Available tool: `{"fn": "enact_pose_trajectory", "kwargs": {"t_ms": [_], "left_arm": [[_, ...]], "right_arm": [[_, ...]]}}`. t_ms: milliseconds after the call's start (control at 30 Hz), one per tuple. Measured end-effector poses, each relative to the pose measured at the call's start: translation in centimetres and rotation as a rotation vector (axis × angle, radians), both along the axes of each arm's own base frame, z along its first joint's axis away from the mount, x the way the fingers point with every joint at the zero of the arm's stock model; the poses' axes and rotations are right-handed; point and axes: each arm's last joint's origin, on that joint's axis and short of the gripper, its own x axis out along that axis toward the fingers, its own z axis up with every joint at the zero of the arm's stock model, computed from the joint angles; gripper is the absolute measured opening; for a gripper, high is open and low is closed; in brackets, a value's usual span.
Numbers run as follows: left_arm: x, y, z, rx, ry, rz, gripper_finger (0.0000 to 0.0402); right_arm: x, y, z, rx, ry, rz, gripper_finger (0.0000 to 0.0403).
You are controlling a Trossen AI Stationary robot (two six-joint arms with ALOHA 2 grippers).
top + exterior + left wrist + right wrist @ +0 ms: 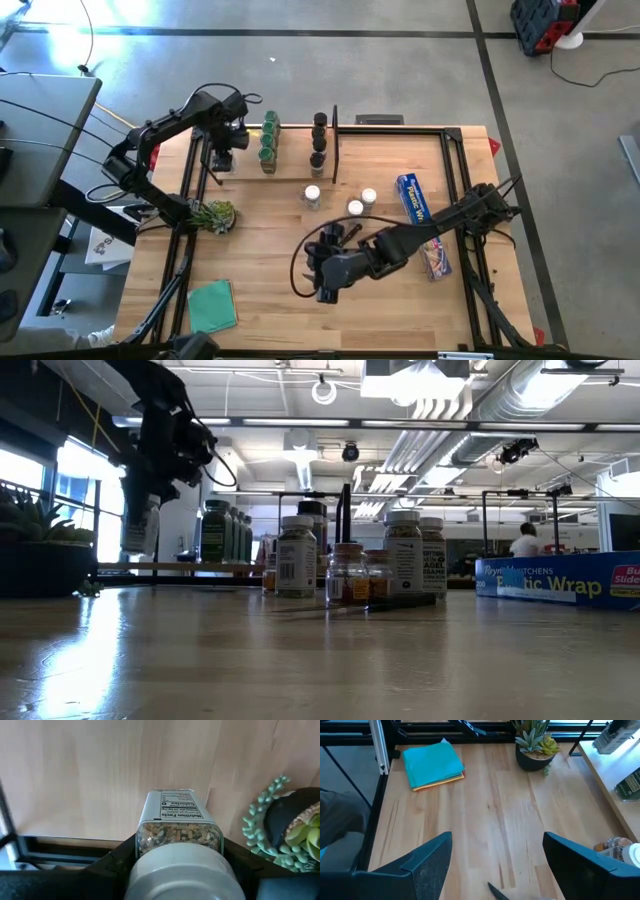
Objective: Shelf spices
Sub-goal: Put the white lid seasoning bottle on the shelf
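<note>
A spice jar (177,827) with a white cap is gripped by the left gripper (222,160) above the left end of the shelf (290,172), at the far left of the tabletop (270,300). Green-capped jars (268,143) and black-capped jars (319,140) are lined up on the shelf. The right gripper (497,857) is held open over the near middle of the tabletop.

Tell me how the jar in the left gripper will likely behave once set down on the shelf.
Probably rigid: the spice jar looks hard-walled between the left gripper fingers. Likely light, since its fill is dry flakes. Tall and narrow, it may tip if released tilted on the shelf.
</note>
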Motion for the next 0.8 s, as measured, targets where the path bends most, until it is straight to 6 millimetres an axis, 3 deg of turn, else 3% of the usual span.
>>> {"fn": "enact_pose_trajectory", "kwargs": {"t_ms": [233,800], "left_arm": [[-0.5,-0.8,-1.5,-0.03,0.02,-0.014,0.0187],[-0.8,-1.1,-0.4,0.082,-0.002,-0.024,0.0194]], "right_arm": [[0.0,0.0,0.0,0.0,-0.001,0.001,0.0306],[0.1,-0.1,0.0,0.015,-0.006,-0.013,0.0306]]}}
